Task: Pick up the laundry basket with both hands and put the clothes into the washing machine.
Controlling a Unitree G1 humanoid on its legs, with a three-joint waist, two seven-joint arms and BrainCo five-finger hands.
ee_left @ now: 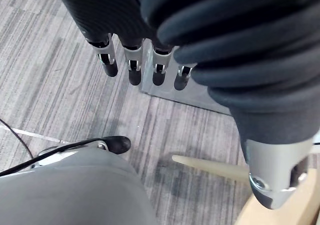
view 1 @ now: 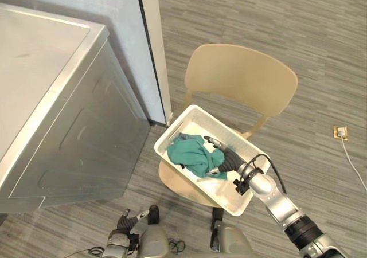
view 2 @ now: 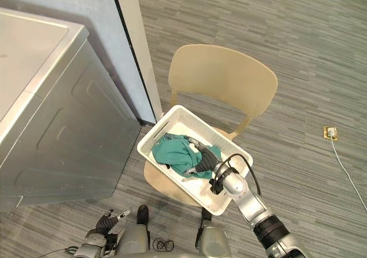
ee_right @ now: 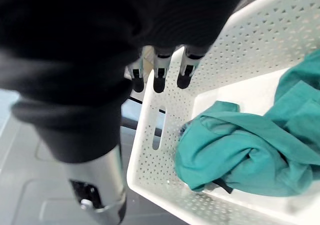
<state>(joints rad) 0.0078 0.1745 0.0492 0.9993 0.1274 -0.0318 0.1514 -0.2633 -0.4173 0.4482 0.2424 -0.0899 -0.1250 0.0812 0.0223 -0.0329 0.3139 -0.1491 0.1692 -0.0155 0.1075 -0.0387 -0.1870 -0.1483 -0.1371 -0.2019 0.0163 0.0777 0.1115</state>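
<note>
1. Right robot hand (view 1: 225,157) is inside the white laundry basket (view 1: 170,129), low over the teal clothes (view 1: 192,155). In the right wrist view its fingers (ee_right: 159,80) are straight and hold nothing, pointing at the end wall with the handle slot (ee_right: 157,130).
2. Left robot hand (view 1: 131,219) hangs low over the floor (view 1: 275,28), near the chair's front and apart from the basket. Its fingers (ee_left: 134,72) are straight and empty.
3. The basket sits on the seat of the beige chair (view 1: 241,77), skewed, one end toward the washing machine (view 1: 69,126). The clothes lie heaped in that end.
4. Step in hand, my read: getting a hold on the teal clothes; no grip made yet.
5. To do it well:
   - close the right fingers on the cloth

   - close firmly before lifting
   - lift the cloth gently, since the load sits at one end and the basket could tip
6. The machine's top looks closed and I see no open door, so check that before carrying.
7. Counts:
   - basket 1
   - chair 1
   - washing machine 1
   - robot hands 2
   - floor socket (view 1: 340,133) 1
   - clothes: one teal heap with something dark under it; number of garments can't be told
</note>
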